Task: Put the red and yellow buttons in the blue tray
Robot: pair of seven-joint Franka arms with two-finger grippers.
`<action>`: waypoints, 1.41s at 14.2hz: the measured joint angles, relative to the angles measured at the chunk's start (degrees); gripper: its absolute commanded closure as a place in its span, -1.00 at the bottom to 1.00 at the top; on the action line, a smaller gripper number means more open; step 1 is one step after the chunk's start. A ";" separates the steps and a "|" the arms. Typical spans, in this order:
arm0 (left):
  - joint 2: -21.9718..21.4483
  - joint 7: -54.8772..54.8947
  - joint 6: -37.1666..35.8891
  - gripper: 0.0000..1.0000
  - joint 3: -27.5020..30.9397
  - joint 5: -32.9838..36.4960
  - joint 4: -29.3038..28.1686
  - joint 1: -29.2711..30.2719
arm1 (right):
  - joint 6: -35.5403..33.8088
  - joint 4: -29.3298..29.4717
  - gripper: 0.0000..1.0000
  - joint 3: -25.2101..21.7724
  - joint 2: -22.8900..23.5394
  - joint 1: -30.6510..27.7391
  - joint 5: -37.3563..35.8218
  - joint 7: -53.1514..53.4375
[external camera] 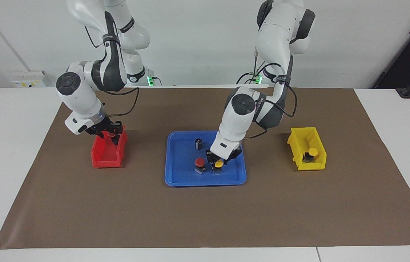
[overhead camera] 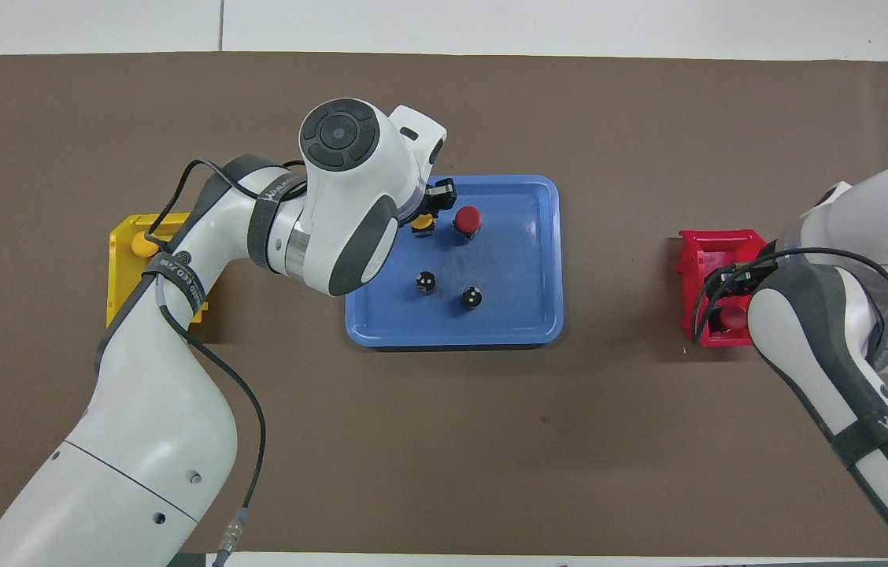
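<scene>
Blue tray (external camera: 176,178): smooth plastic w/ slight sheen. Red bin (external camera: 105,160) and yellow bin (external camera: 316,165): moulded plastic, semi-gloss. Button caps, red (external camera: 200,162) and yellow (external camera: 218,164): look like smooth plastic; bases prob. metal and black plastic, hard to tell. Brown mat (external camera: 205,214): matt, paper-like. Tabletop (external camera: 8,145) at the edges: white, smooth. Arm shells (overhead camera: 349,165): glossy white plastic w/ dark grey matt panels.
</scene>
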 measured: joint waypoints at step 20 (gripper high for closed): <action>-22.45 30.54 -23.67 -1.00 5.31 6.05 -7.28 22.05 | 6.76 -7.80 0.13 0.08 -2.39 -1.39 0.00 -6.29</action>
